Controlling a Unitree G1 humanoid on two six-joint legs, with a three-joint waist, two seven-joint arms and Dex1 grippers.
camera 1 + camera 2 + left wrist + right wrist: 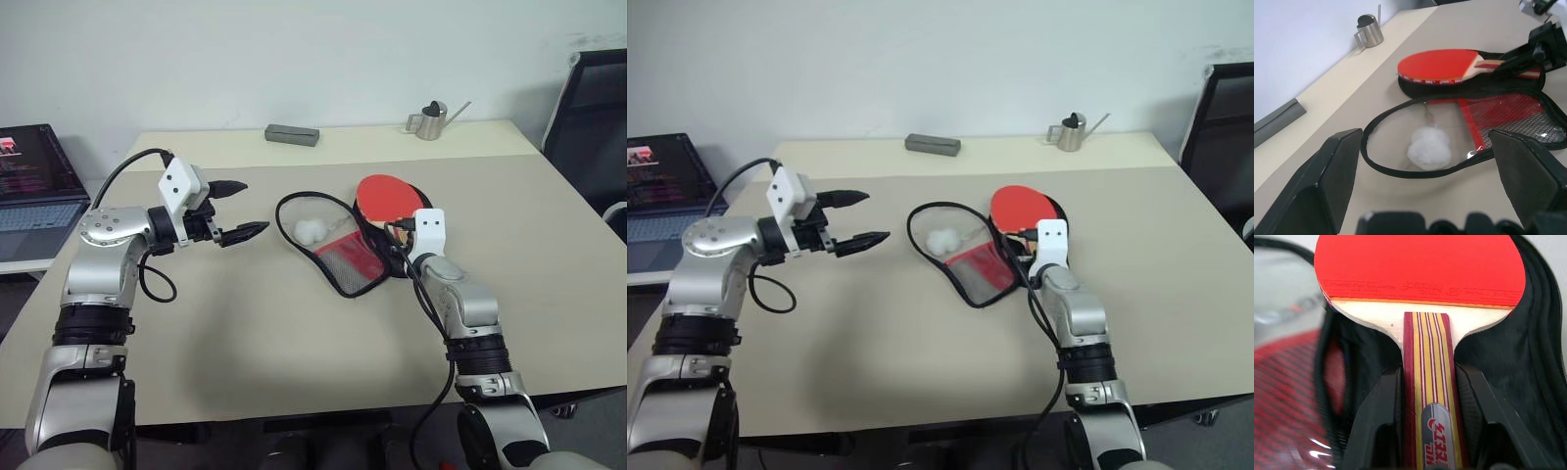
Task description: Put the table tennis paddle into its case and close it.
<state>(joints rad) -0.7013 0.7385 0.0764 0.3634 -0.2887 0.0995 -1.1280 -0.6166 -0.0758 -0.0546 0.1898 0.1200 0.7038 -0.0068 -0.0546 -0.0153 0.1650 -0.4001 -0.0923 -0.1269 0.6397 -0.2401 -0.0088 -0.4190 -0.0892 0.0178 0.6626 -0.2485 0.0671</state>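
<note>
The table tennis paddle [385, 195] has a red face and a striped wooden handle [1429, 382]. It lies over the black half of the open case [345, 262], which is spread on the table with its red mesh half to the left. My right gripper [1427, 378] is shut on the paddle's handle, one black finger [1382, 406] on each side. A white pom-pom [312, 230] lies inside the loop of the case's zipper edge. My left gripper [254, 207] hovers open and empty to the left of the case, pointing at it.
At the table's far edge stand a small metal watering can [428, 121] and a grey bar [291, 134]. An open laptop [29, 186] sits off to the left, and a black chair [593, 108] stands at the right. The beige table [265, 333] is bare in front.
</note>
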